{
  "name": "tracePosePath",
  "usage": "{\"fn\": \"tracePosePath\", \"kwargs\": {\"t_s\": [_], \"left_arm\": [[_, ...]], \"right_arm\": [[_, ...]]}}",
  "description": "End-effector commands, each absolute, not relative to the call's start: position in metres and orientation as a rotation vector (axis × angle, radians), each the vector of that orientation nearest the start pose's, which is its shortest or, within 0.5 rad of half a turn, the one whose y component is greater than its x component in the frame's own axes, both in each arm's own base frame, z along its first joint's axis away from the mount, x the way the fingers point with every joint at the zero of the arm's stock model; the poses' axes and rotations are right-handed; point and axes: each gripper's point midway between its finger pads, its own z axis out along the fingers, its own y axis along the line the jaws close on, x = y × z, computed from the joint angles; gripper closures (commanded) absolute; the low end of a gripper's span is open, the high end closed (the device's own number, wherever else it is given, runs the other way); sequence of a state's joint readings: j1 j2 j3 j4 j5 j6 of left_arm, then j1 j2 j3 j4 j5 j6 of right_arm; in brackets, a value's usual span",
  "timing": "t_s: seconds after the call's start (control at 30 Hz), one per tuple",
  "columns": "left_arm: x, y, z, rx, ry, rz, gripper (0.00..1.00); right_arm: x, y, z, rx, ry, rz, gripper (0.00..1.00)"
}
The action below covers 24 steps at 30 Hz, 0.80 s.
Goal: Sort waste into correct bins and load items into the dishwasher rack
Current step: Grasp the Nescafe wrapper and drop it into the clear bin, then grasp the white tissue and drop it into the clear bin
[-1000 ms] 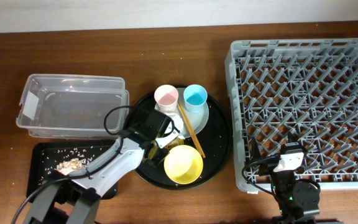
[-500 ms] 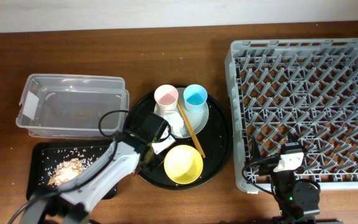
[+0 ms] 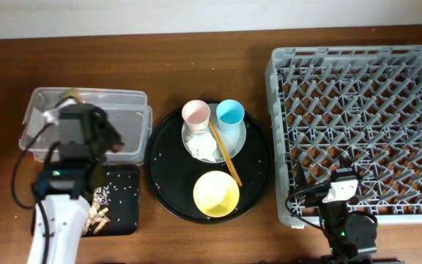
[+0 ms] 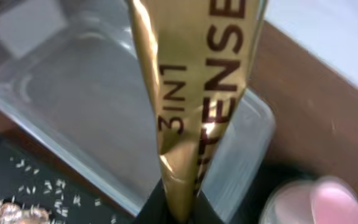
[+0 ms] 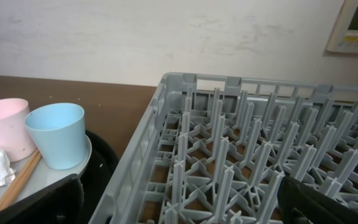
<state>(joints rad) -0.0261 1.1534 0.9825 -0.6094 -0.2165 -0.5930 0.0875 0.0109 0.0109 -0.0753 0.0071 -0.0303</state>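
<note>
One large square grey plastic dishwasher rack (image 3: 357,125) fills the right side of the wooden table (image 3: 196,66). The right gripper (image 5: 179,186) sits at its front-left corner, fingers spread wide with nothing between them. Left of the rack lies a large round black tray (image 3: 168,147), and left of that a clear rectangular plastic box (image 3: 127,121), with a shallow black rectangular tray (image 3: 127,213) just in front of it. On the round tray rests a pale round plate (image 3: 242,141); a small yellow bowl (image 3: 216,194) stands just in front of it. A pink cup (image 3: 195,113) and a light blue cup (image 3: 231,113) stand side by side at the plate's far edge. A wooden chopstick pair (image 3: 226,154) slants across the plate, and a crumpled white paper napkin (image 3: 202,149) lies beside the pair. The left gripper (image 4: 179,211) is clamped on the lower end of a shiny gold coffee sachet (image 4: 197,93) with brown lettering, held above the clear box. Brownish food scraps (image 3: 97,216) and rice grains (image 3: 112,192) lie in the shallow tray.
</note>
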Motion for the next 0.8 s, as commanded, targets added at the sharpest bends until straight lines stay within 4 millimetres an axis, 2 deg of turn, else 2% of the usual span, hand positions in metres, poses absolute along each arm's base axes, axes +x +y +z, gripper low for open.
{"fn": "tracePosePath", "kwargs": {"t_s": [0.0, 0.07, 0.1, 0.17, 0.27, 0.33, 0.37, 0.4, 0.47, 0.5, 0.6, 0.7, 0.77], "left_arm": [[0.368, 0.053, 0.189, -0.967, 2.129, -0.206, 0.88], [0.385, 0.067, 0.169, -1.005, 2.13, -0.195, 0.85], [0.389, 0.067, 0.16, -1.011, 2.145, -0.207, 0.77], [0.393, 0.068, 0.156, -1.013, 2.15, -0.217, 0.34], [0.394, 0.068, 0.175, -0.989, 2.096, -0.235, 0.29], [0.389, 0.057, 0.198, -0.93, 2.069, -0.306, 0.32], [0.387, 0.042, 0.212, -0.825, 2.081, -0.383, 0.38], [0.379, 0.012, 0.231, -0.677, 2.1, -0.527, 0.4], [0.356, -0.024, 0.235, -0.593, 2.172, -0.63, 0.39], [0.345, -0.046, 0.228, -0.537, 2.241, -0.654, 0.36], [0.335, -0.098, 0.217, -0.321, 2.333, -0.638, 0.36], [0.333, -0.141, 0.193, -0.185, 2.4, -0.536, 0.35], [0.333, -0.156, 0.176, -0.141, 2.435, -0.481, 0.35]], "right_arm": [[0.245, 0.019, 0.155, -0.085, 1.651, 0.031, 0.02], [0.245, 0.019, 0.155, -0.085, 1.651, 0.031, 0.01], [0.245, 0.019, 0.155, -0.085, 1.651, 0.031, 0.02], [0.245, 0.019, 0.155, -0.085, 1.651, 0.031, 0.02], [0.245, 0.019, 0.155, -0.085, 1.651, 0.031, 0.02], [0.245, 0.019, 0.155, -0.085, 1.651, 0.031, 0.02], [0.245, 0.019, 0.155, -0.085, 1.651, 0.031, 0.02], [0.245, 0.019, 0.155, -0.085, 1.651, 0.031, 0.02], [0.245, 0.019, 0.155, -0.085, 1.651, 0.031, 0.02], [0.245, 0.019, 0.155, -0.085, 1.651, 0.031, 0.02], [0.245, 0.019, 0.155, -0.085, 1.651, 0.031, 0.02], [0.245, 0.019, 0.155, -0.085, 1.651, 0.031, 0.02], [0.245, 0.019, 0.155, -0.085, 1.651, 0.031, 0.02]]}}
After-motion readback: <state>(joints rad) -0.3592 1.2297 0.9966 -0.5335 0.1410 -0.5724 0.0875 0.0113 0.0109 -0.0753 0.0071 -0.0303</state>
